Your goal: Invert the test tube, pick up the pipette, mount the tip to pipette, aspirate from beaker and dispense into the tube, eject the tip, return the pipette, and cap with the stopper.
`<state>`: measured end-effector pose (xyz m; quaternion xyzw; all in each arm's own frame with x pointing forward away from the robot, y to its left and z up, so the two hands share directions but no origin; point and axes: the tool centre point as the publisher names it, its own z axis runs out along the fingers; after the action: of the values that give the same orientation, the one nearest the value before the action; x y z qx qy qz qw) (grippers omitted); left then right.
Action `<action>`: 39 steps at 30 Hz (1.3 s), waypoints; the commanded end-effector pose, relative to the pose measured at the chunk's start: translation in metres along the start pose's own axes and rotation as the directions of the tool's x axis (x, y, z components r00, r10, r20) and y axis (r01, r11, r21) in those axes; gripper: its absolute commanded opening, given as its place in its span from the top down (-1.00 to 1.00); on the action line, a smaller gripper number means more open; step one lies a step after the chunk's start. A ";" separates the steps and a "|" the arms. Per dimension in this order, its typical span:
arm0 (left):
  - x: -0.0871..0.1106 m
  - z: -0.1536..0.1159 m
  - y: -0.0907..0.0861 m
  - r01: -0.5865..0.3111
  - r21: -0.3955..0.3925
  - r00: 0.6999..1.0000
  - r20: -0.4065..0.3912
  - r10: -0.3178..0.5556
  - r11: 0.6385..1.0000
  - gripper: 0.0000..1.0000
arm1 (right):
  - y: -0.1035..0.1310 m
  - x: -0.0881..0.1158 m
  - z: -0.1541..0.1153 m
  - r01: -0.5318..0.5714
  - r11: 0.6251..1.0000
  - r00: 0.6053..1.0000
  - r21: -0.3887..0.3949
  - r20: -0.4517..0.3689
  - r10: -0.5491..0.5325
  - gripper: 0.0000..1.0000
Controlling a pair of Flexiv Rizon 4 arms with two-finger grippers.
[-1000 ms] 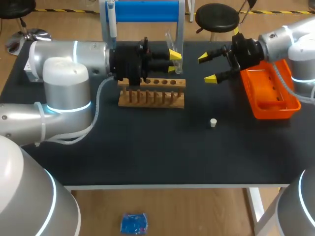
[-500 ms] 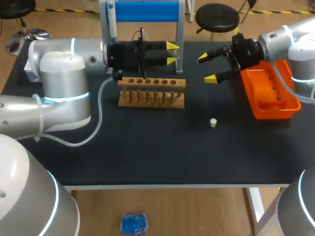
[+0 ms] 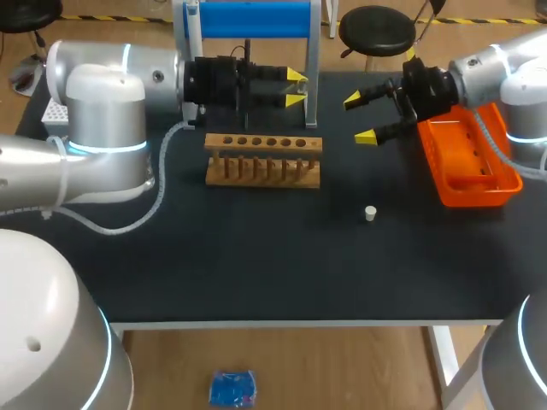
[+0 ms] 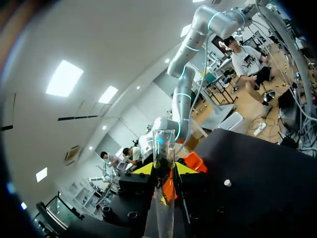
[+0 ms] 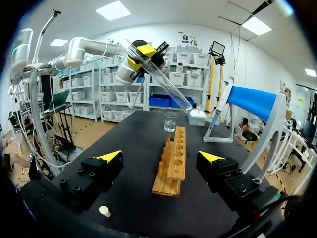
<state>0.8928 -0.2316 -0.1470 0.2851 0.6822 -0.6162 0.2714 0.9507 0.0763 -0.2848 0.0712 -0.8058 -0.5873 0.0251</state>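
At the far edge of the worktop [image 3: 256,256], left of its middle, my left claw [image 3: 295,88] is clenched on the glass test tube [image 4: 163,148]. It holds the tube in the air above the wooden tube rack [image 3: 263,160], clear of the holes. From my right wrist view the tube slants out of the claw at an angle, neither upright nor level. I judge this to be the opening step, with the tube partway through being turned over. Next I would need to finish the turn until the mouth faces up, line the tube over a hole and lower it straight in without knocking the wood. The beaker [image 5: 170,121] stands beyond the rack's far end. Nearer the front edge, right of the rack and well apart from it, lies the small white stopper [image 3: 370,213], untouched. My right claw [image 3: 359,119] hangs released and empty over the far right part, just beside the orange tray [image 3: 479,192].
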 end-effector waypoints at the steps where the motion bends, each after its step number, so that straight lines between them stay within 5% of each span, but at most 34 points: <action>1: -0.001 -0.001 0.000 0.001 0.001 1.000 -0.006 -0.001 1.000 1.00 | -0.001 -0.001 0.000 0.001 1.000 1.000 -0.001 -0.002 -0.001 -1.00; 13: -0.003 -0.001 -0.001 0.007 -0.004 1.000 -0.012 -0.007 1.000 1.00 | -0.001 -0.001 0.000 0.001 1.000 1.000 -0.001 -0.002 -0.001 -1.00; 21: -0.016 -0.009 -0.011 0.168 -0.020 0.986 0.002 -0.168 0.986 1.00 | -0.001 -0.001 0.000 0.001 1.000 1.000 -0.001 -0.002 -0.001 -1.00; 27: -0.025 -0.011 -0.011 0.375 -0.034 0.927 0.014 -0.374 0.926 1.00 | -0.001 -0.001 0.000 0.001 1.000 1.000 -0.001 -0.002 -0.001 -1.00; 34: -0.030 -0.011 -0.006 0.576 -0.025 0.815 0.104 -0.571 0.817 1.00 | -0.001 -0.001 0.000 0.001 1.000 1.000 -0.001 -0.002 -0.001 -1.00; 39: -0.029 -0.009 -0.002 0.614 -0.029 0.779 0.180 -0.600 0.788 1.00 | -0.001 -0.001 0.000 0.001 1.000 1.000 -0.001 -0.002 -0.001 -1.00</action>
<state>0.9175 -0.2182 -0.1245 0.0056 0.7434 -0.6615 0.0985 0.9507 0.0763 -0.2848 0.0712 -0.8058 -0.5873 0.0250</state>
